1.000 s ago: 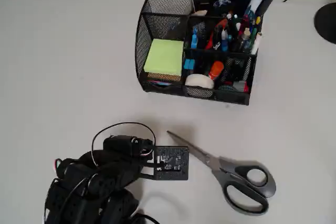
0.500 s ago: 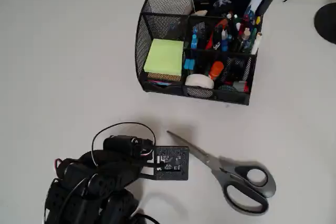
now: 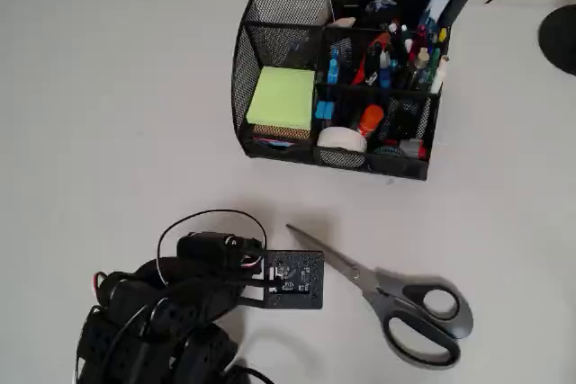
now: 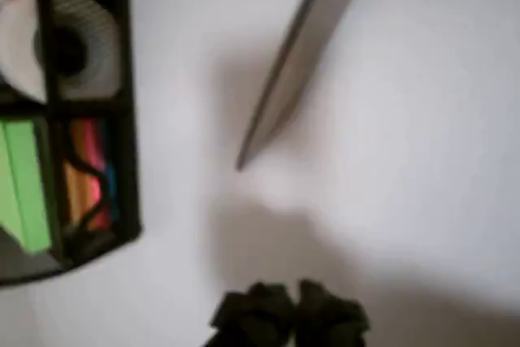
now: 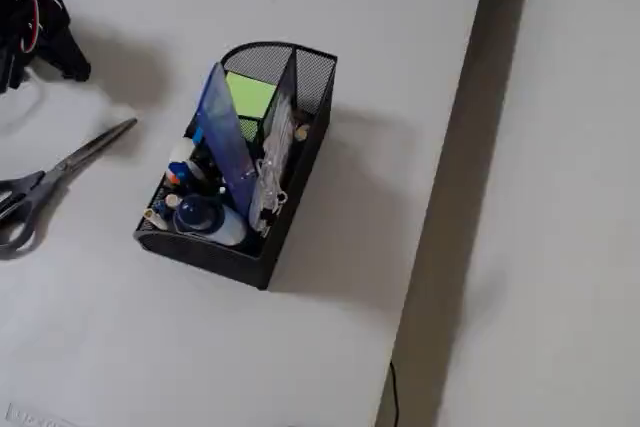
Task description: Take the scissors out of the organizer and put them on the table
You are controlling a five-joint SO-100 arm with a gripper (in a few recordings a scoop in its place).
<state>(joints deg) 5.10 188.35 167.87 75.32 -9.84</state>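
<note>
The scissors are laid flat on the tabletop, blade tip just beyond the pincer. The organizer is seen farther ahead. Whether the pincer is spread cannot be told.

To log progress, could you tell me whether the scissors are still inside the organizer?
No, the scissors lie flat on the table, apart from the organizer.

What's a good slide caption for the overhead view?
Scissors lie flat on the white table, clear of the black mesh organizer, with the robot arm beside the blade tip.
</note>
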